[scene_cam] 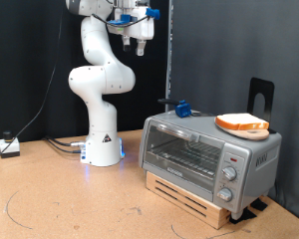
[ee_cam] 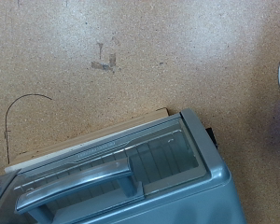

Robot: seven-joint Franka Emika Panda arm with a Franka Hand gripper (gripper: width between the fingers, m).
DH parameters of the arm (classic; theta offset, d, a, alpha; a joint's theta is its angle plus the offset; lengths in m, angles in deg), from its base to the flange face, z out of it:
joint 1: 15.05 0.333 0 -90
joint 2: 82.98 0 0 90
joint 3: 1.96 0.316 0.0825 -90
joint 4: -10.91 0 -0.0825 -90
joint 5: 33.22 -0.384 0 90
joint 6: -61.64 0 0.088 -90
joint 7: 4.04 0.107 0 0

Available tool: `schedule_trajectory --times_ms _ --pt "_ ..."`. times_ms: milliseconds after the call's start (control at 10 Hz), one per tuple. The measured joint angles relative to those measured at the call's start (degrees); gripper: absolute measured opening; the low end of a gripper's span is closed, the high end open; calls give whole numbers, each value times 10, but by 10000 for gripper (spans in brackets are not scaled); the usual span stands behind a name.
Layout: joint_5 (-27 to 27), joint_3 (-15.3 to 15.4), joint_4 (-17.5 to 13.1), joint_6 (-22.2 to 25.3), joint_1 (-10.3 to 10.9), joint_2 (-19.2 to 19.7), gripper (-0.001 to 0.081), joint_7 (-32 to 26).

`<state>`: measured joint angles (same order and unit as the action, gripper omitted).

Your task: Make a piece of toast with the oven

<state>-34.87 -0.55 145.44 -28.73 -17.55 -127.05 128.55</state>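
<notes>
- Piece of toast (scene_cam: 242, 124) sits on a round light-wood plate (scene_cam: 227, 127) on top of the oven (scene_cam: 209, 154), toward the exterior view's right end of the roof.
- Gripper (scene_cam: 138, 42) is high up near the exterior view's top, well apart from the toast; toast lies far below the fingers and off toward the exterior view's right.
- Nothing shows between the fingers. They are small in the exterior view, and the wrist view shows no fingers, but the gripper is open.
- Wrist view looks down on the oven (ee_cam: 140, 182): door handle (ee_cam: 75, 179) and glass door visible, door looks closed. Slatted wooden base (ee_cam: 84, 142) peeks out beside it.
- Handling guess: slice is light, flat, somewhat soft; likely crumbles or dents under hard squeeze. Crust is probably the stiffest part.
- Grasp judgement: pinch across the edge overhanging the plate, on the crust, with light force. It lies flat, so faces are hard to reach.
</notes>
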Motion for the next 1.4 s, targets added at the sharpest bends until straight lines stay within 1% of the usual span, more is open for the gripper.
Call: schedule_trajectory --times_ms 100,200,400,600,700,800,1000,1100,1200,1300,1400 --pt "-9 0 0 -1 2 0 807 -25" --pt "-19 -2 -2 -1 14 0 807 -82" --pt "-24 -9 -12 21 49 1 807 -196" --pt "-17 -22 -17 30 73 8 807 -311" --pt "-26 -22 -17 31 72 7 807 -310" --pt "-36 -26 -16 27 79 4 807 -359" --pt "-41 -47 -5 3 106 -6 807 -489" --pt "-35 -61 6 -14 116 -4 807 -561" --pt "-16 -76 16 -35 122 5 807 -636" --pt "-5 -85 18 -49 133 18 807 -692" --pt "-11 -84 18 -48 131 17 807 -675"
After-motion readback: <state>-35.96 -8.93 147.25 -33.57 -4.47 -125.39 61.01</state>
